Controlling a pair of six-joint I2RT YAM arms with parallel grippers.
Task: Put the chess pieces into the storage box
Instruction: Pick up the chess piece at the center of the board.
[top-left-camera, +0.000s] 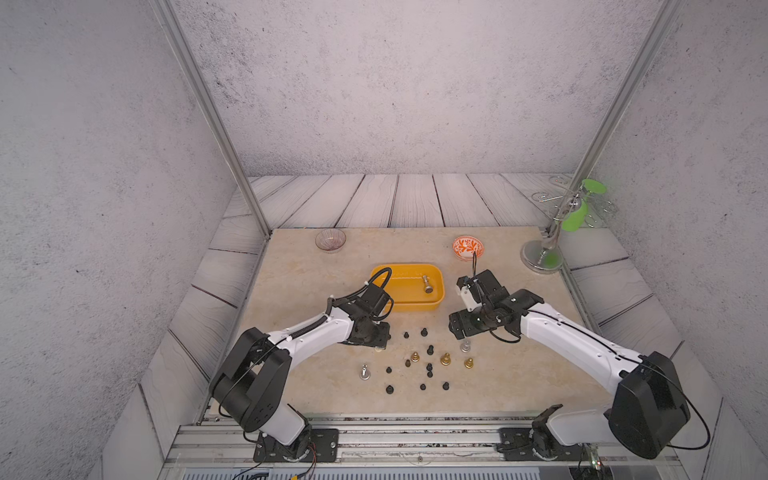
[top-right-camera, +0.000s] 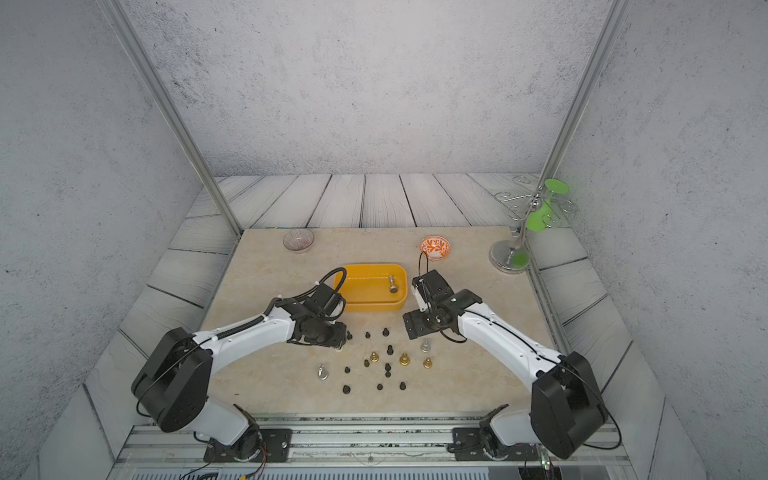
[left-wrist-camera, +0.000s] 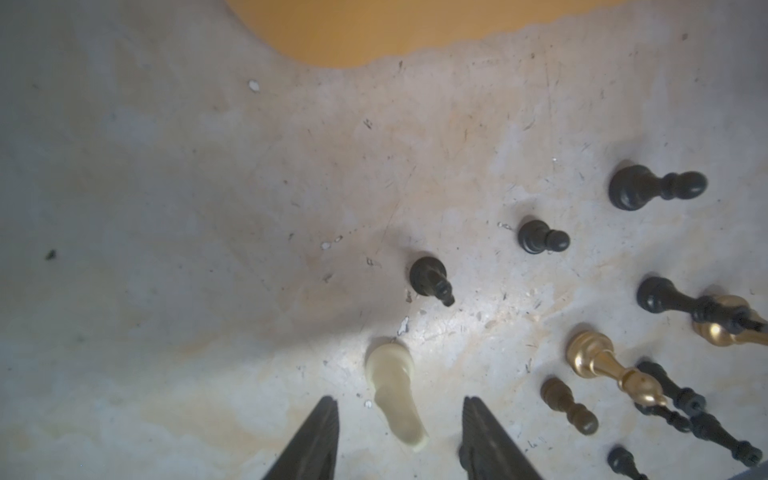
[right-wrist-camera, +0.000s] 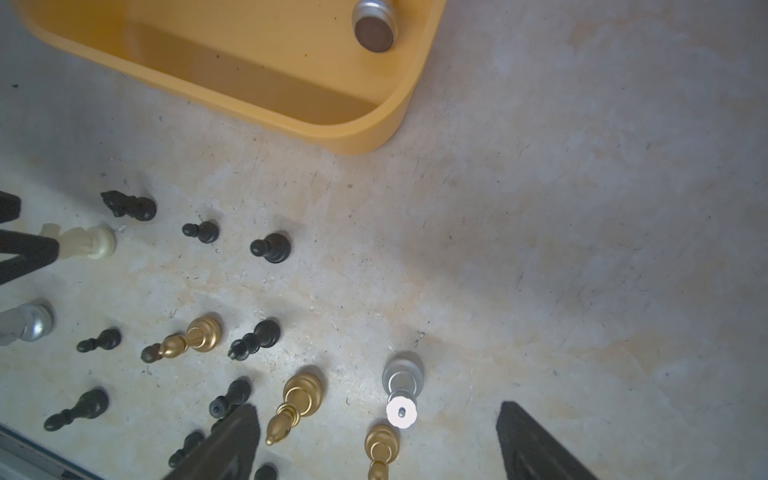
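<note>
Left hand (left-wrist-camera: 399, 401), half open, straddles the cream chess piece (left-wrist-camera: 390, 370) to grip it. Right hand (right-wrist-camera: 377, 407) hangs wide open; empty.

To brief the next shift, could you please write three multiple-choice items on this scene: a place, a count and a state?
1. Where is the cream piece? A in the glass bowl; B on the table between the fingers of the left gripper; C in the patterned bowl.
2. How many pieces show in the storage box? A none; B three; C one.
3. The right gripper is: A open, empty; B shut on a gold piece; C shut on a black piece.
B: the left wrist view shows it there. C: only a silver piece lies inside. A: its fingers stand wide apart.
</note>
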